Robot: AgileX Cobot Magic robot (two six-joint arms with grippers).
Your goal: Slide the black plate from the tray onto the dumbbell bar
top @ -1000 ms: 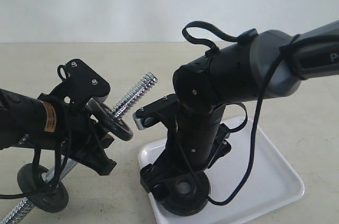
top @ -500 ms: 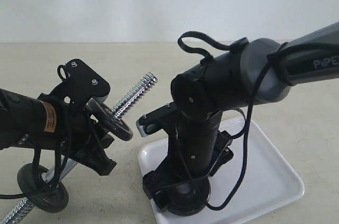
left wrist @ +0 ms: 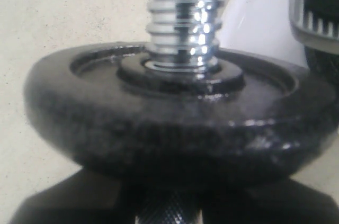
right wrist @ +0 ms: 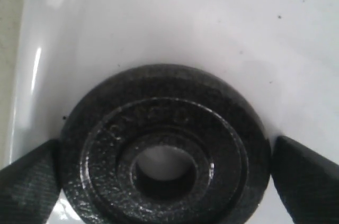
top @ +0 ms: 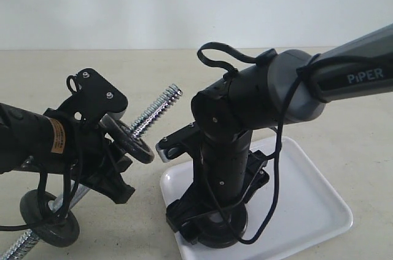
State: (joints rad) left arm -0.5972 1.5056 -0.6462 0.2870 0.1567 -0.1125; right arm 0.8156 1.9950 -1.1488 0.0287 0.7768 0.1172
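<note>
The black plate (right wrist: 164,150) lies flat on the white tray (right wrist: 185,17), near the tray's front left corner (top: 178,177). My right gripper (right wrist: 167,176) is open and straddles it, one finger on each side of its rim. From outside, the plate (top: 222,240) is mostly hidden under that gripper (top: 212,220). My left gripper (top: 107,171) is shut on the knurled middle of the dumbbell bar (top: 156,109) and holds it tilted, with the free threaded end (left wrist: 183,17) pointing up towards the tray.
A like black disc (top: 134,142) sits on the bar just above my left gripper and fills the left wrist view (left wrist: 175,128). Another disc (top: 49,218) is on the bar's low end, resting on the beige tabletop (top: 344,106).
My right arm has shifted a little left and sunk lower, so its gripper now covers more of the plate. The left arm and the bar have not moved.
</note>
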